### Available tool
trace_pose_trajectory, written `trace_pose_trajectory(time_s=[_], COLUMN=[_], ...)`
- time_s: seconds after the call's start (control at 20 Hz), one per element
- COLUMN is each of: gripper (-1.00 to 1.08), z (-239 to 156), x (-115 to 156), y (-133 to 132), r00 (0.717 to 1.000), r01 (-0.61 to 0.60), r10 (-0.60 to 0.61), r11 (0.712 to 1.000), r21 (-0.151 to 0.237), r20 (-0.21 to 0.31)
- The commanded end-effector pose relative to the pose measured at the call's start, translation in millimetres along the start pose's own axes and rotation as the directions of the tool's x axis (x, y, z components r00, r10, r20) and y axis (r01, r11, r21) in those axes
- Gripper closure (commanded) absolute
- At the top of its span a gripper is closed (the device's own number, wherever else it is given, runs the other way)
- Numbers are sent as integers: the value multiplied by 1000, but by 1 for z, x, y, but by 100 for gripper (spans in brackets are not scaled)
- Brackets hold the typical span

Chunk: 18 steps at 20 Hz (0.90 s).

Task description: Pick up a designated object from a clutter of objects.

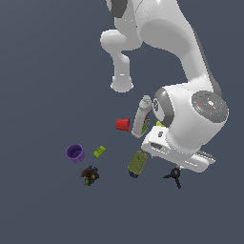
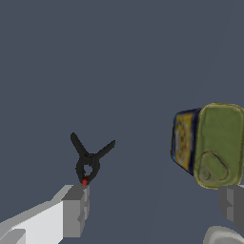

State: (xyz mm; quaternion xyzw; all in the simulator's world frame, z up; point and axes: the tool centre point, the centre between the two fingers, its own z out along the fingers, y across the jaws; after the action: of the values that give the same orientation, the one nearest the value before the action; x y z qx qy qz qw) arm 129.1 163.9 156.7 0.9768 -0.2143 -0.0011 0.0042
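The black spring clamp lies on the grey floor with its thin legs splayed, just beyond the edge of the robot's hand. In the wrist view the clamp shows its red-orange spot right by one finger. My gripper is open wide and empty; the clamp is at one finger's tip, not between the jaws. The other finger is beside the olive can. In the exterior view the gripper is mostly hidden under the white hand.
The olive can lies to the exterior view's left of the clamp. A white bottle and a red cup stand behind. A green block, a purple cup and a dark toy are further left. The yellow-green ball peeks from behind the hand.
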Motion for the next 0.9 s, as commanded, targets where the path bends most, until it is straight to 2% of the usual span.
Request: trace_pose_trajectory(time_s=[0.0, 0.4, 0.85], gripper=[-92, -92, -92], z=[20, 69, 92], x=[-2, -13, -20], y=[-19, -59, -76], r00=[999, 990, 984], r01=[-42, -138, -180], r10=[42, 138, 180], r11=[999, 990, 984], r21=[2, 7, 9], r20=[-1, 0, 1])
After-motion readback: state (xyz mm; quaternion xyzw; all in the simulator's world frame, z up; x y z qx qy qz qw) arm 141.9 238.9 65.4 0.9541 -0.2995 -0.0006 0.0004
